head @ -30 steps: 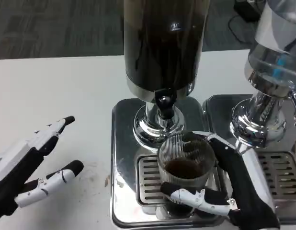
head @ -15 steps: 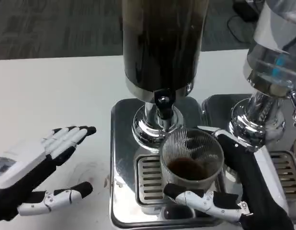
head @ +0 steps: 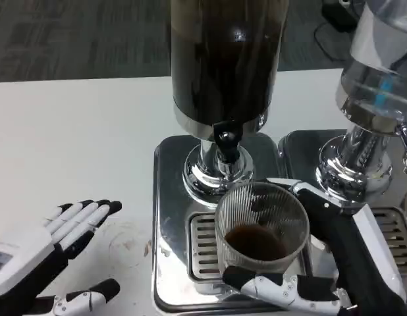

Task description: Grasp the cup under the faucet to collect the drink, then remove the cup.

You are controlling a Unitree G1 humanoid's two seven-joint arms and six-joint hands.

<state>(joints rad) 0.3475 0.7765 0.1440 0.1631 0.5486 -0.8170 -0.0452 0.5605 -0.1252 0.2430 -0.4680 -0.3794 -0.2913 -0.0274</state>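
— Nearest the camera, what is the right hand point(head: 302, 289) doing?

— It is grasping the ribbed cup point(head: 261, 227), thumb wrapping the front of the wall and the fingers reaching round behind. The left hand point(head: 49, 253) is hovering open above the white table point(head: 72, 145), fingers spread and holding nothing; compared with half a second ago it is sitting lower and nearer the picture's bottom edge, drawing away from the machine.

— And the cup itself?

— It is over the slotted drip tray point(head: 202, 247), just in front of the black faucet point(head: 226, 143), with dark drink pooling at its bottom. Against the frame a second ago its mouth is looking larger and tipping slightly toward the camera (probably lifting), which suggests collecting is finishing and removal is starting.

— Which way is it pointing?

— Its long axis is running nearly upright, mouth opening upward, leaning a little toward the viewer.

— Farther back?

— The dark dispenser tank point(head: 223, 59) is standing on its chrome base, a second dispenser point(head: 378, 79) just beside it at the right.
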